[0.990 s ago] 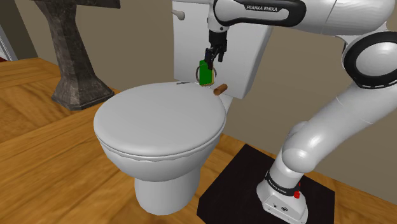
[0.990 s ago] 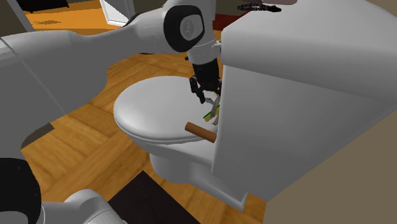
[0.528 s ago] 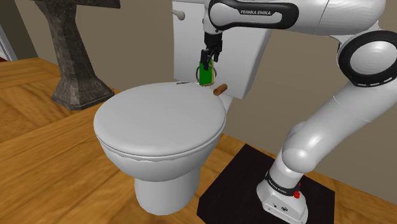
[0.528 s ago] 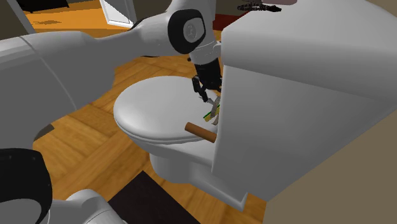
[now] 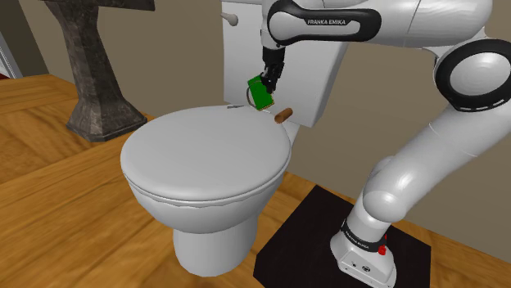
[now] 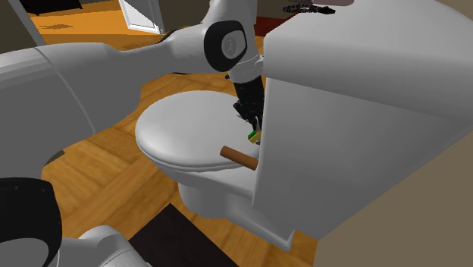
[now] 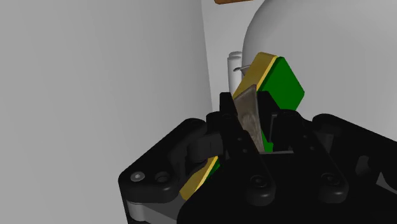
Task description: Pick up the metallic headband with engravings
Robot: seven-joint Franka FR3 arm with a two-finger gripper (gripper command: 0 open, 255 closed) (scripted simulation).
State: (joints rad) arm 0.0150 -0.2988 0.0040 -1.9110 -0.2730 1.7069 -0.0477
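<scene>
Pincer (image 5: 267, 82) nearly shut, clasping thin engraved headband (image 7: 249, 118) at back of lid (image 5: 205, 151), by tank (image 5: 237, 57). Green block (image 5: 260, 94) looks wedged w/ it, tilted. We risk dragging block up, or headband slipping out.

hand (image 5: 267, 83) closed on headband (image 7: 249, 116), green block (image 5: 260, 96) tilted

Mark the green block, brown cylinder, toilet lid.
green block (image 5: 260, 96): shoulder view, green front face.
brown cylinder (image 5: 285, 114): shoulder view, middle of its side.
toilet lid (image 5: 205, 151): shoulder view, bare top centre.
</scene>
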